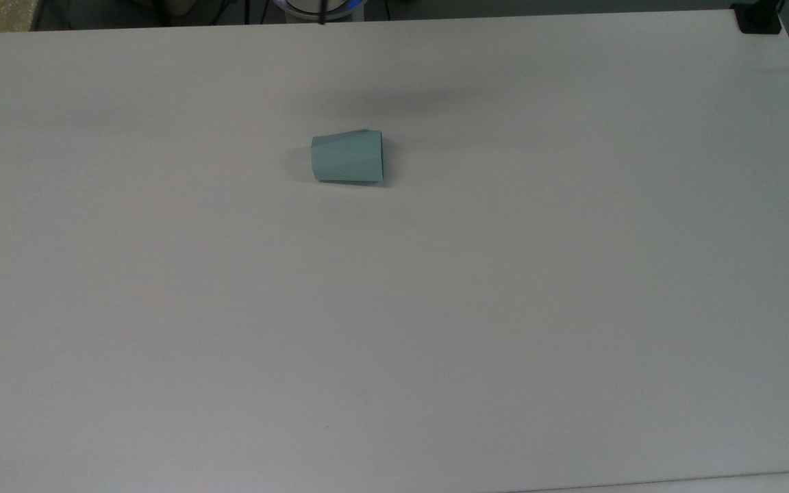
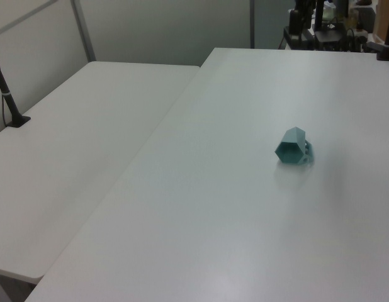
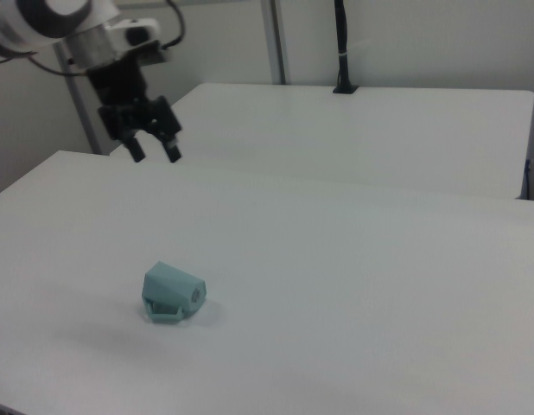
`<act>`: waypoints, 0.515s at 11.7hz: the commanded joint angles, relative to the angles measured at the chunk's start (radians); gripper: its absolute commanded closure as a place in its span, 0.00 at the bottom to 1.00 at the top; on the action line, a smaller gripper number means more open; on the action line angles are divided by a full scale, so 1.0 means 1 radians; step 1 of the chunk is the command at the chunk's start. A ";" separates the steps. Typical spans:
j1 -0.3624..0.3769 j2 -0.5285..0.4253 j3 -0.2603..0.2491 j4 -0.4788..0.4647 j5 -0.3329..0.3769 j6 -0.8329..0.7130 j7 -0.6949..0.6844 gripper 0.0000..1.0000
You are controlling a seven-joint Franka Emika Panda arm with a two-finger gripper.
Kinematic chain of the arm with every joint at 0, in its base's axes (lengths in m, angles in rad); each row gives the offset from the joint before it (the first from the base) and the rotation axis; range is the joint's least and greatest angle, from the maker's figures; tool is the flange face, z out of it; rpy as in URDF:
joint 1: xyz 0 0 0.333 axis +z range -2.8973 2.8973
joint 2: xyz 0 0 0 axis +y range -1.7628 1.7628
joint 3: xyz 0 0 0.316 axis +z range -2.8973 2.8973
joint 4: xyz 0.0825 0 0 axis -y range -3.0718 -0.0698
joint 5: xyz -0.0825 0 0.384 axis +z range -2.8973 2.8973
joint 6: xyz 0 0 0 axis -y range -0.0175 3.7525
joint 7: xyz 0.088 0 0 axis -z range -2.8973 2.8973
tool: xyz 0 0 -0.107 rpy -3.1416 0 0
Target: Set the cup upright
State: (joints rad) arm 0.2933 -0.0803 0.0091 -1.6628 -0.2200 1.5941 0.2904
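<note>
Jaws spread apart and holding nothing: the gripper [image 3: 155, 152] hangs in the air above the table [image 3: 353, 285], fingers pointing down, up toward the right view's upper left. Well apart from it, the cup [image 3: 171, 293] lies on its side on the tabletop. In the left view the cup [image 2: 293, 146] shows its six-sided mouth; in the top view the cup [image 1: 347, 157] has its wider end toward the top view's right.

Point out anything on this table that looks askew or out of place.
The cup is tipped over on its side on the table, its wide rim toward the top view's right and its narrow base toward the top view's left. Nothing looks spilled or broken. The gripper hangs open above the table, away from it.
</note>
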 commanded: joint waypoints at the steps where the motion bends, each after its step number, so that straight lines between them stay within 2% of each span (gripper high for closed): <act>1: 0.104 0.019 0.058 -0.011 -0.128 0.007 0.168 0.00; 3: 0.187 0.074 0.081 -0.003 -0.226 0.000 0.240 0.00; 5: 0.309 0.158 0.088 -0.005 -0.361 -0.008 0.382 0.00; 6: 0.351 0.192 0.088 -0.008 -0.404 -0.009 0.430 0.00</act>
State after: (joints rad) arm 0.5453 0.0299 0.0985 -1.6750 -0.5143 1.5941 0.5922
